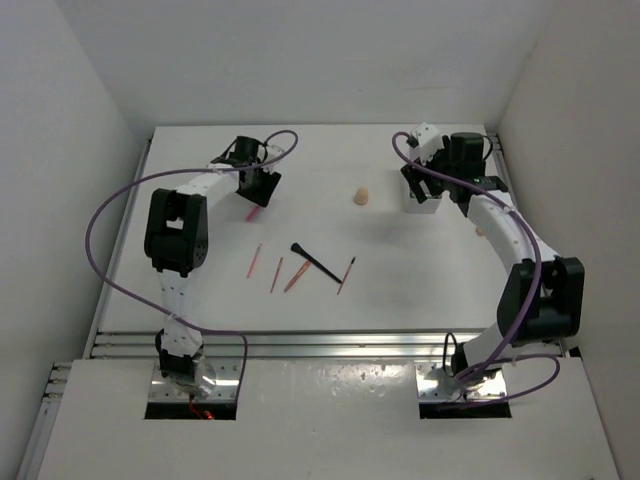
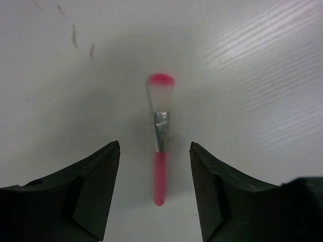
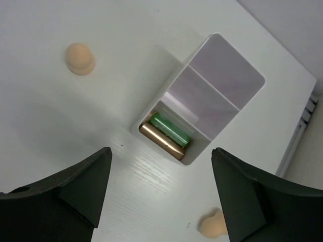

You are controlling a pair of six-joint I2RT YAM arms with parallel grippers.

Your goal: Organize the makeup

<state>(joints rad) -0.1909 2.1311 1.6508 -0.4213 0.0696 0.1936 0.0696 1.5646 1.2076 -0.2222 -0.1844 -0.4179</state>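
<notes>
A pink-handled brush [image 2: 159,171] with white, pink-tipped bristles lies flat on the table. My left gripper [image 2: 155,147] is open, a finger on each side of the handle with a gap to both. In the top view this gripper [image 1: 256,190] is at the back left, with the brush's pink end [image 1: 252,212] just below it. My right gripper [image 3: 161,151] is open and empty, hovering at the near end of the white compartment box [image 3: 222,101]. A green tube [image 3: 170,130] and a rose-gold tube [image 3: 160,142] lie in the box's nearest compartment.
One beige sponge [image 3: 79,58] stands left of the box, another [image 3: 213,224] near my right finger. Mid-table lie thin pink pencils [image 1: 277,274] and a black brush [image 1: 315,262]. White walls enclose the table on three sides.
</notes>
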